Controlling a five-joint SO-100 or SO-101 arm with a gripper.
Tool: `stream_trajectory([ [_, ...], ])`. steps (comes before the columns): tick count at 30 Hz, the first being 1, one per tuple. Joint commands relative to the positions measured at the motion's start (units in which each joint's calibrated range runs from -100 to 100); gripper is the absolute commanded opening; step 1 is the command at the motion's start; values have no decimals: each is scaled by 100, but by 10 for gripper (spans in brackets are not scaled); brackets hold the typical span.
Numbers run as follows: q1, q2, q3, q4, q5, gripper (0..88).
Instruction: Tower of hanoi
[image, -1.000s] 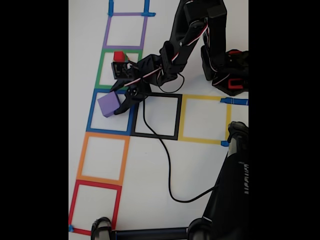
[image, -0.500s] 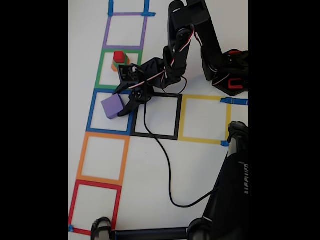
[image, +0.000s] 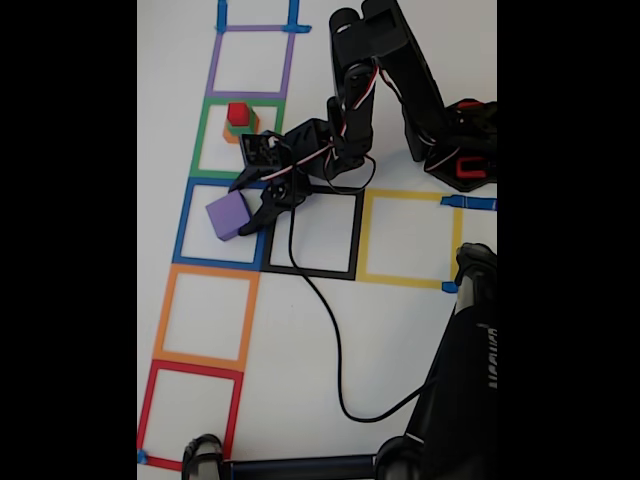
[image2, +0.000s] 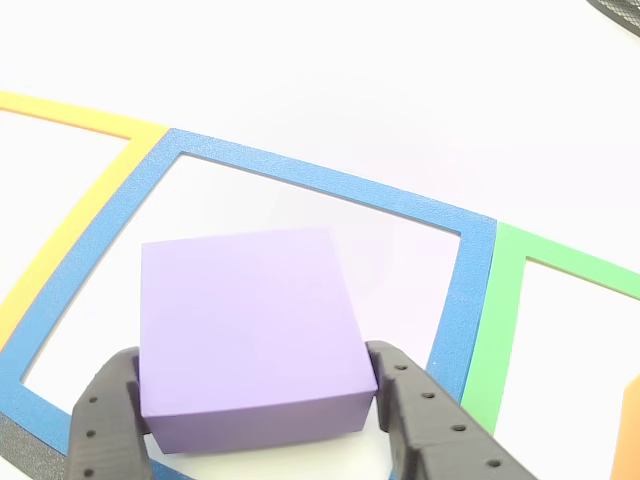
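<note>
In the fixed view we see the gripper (image: 243, 212) over the blue tape square (image: 183, 225) on the white table (image: 400, 330), its fingers (image2: 420, 420) closed against two opposite sides of the purple cube (image: 228, 215); in the other view that purple cube (image2: 250, 335) sits between the two dark fingers, inside the blue outline, though we cannot tell whether it rests on the table or is lifted. In the neighbouring green tape square (image: 203, 140) we see the red cube (image: 238, 113) on top of the green cube (image: 244, 125) and the orange cube (image: 231, 136), stacked just beside the arm's wrist. A black cable (image: 330, 340) trails across the table past the black tape square (image: 355, 235).
</note>
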Motion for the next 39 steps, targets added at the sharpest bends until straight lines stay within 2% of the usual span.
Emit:
stream_trajectory([
  [1, -55, -30, -136, -212, 36, 268],
  [6, -26, -86, -145, -236, 36, 297],
  [11, -64, -353, -145, -236, 36, 281],
  [14, -132, -781, -145, -42, 36, 219],
  [17, -141, -1523, -90, 549, 36, 71],
  [20, 22, -2428, 146, 1359, 36, 21],
  [24, 329, -4002, 291, 3302, 36, 10],
  [28, 645, -5803, -136, 6161, 36, 9],
  [34, 1163, -7555, -2054, 10379, 36, 9],
  [39, 2006, -7765, -4163, 12768, 36, 9],
])
